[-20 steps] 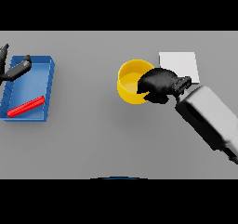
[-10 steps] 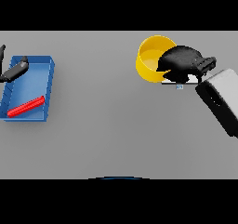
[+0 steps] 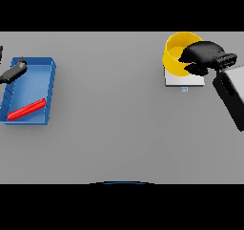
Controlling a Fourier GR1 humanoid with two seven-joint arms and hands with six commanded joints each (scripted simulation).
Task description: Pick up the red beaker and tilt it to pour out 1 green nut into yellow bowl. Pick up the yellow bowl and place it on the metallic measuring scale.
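Note:
The yellow bowl (image 3: 175,55) is at the back right, over the far part of the metallic measuring scale (image 3: 183,80); I cannot tell if it rests on it. My right hand (image 3: 202,56) is curled over the bowl's right rim and grips it. My left hand (image 3: 13,71) shows at the left edge, over the back corner of the blue tray (image 3: 29,88). A red beaker (image 3: 26,109) lies on its side inside that tray. No green nut shows.
The blue tray stands at the far left of the grey table (image 3: 109,129). My right forearm (image 3: 232,96) reaches in from the right edge beside the scale.
The right hand carried the yellow bowl up and to the right, from the table left of the scale to over the scale. The left hand stayed at the tray.

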